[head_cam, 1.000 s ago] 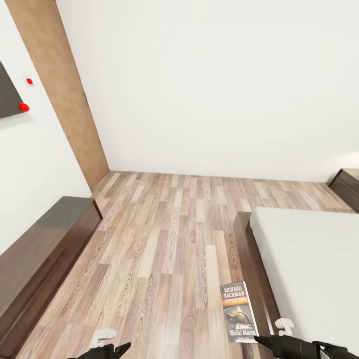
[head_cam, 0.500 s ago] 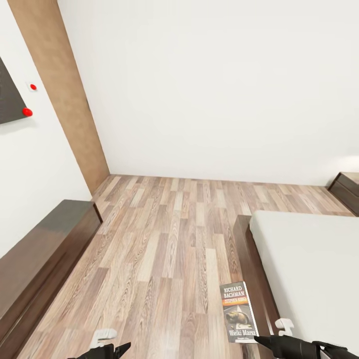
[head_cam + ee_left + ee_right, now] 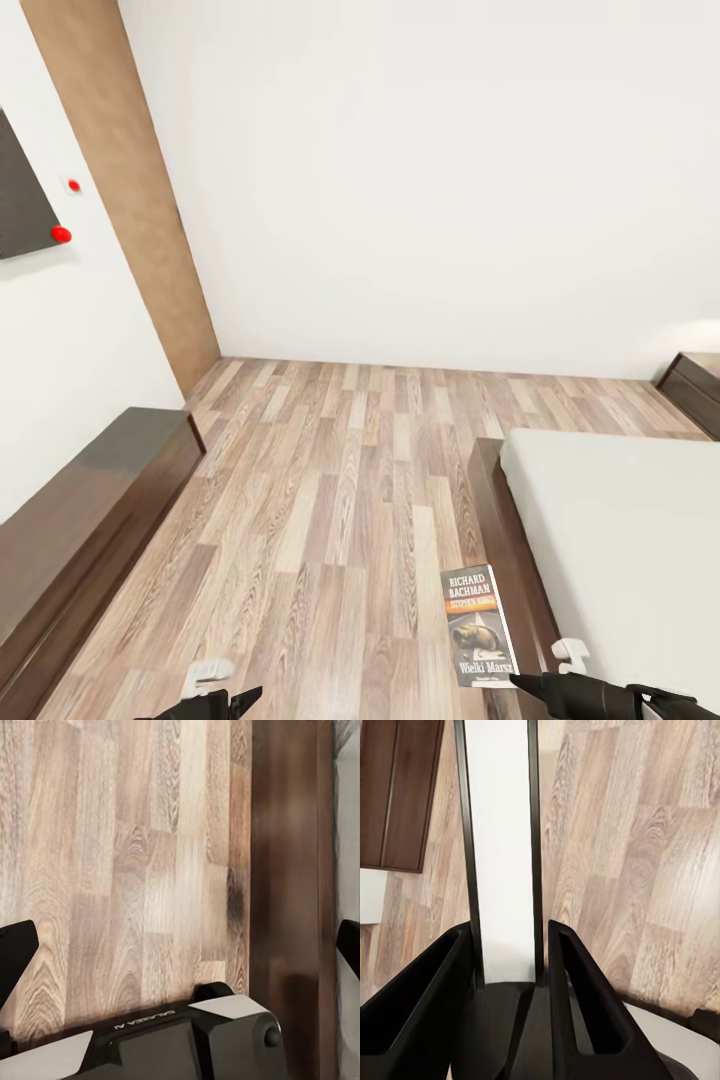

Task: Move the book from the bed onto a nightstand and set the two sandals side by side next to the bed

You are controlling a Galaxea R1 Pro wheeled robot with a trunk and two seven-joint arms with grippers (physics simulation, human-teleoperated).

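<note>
We have the thin dark paperback book pinched edge-on in the right tool, held upright beside the grey-mattressed bed. Light, stiff, slick-covered; a grip near the spine seems safest. Left tool hangs spread wide, carrying nothing.

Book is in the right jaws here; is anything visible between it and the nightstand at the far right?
The bed lies between them. The right gripper holds the book edge-on beside the bed. Bare plank floor runs along the bed's foot toward the nightstand, which is cut off at the picture's right edge, so its top is barely seen.
</note>
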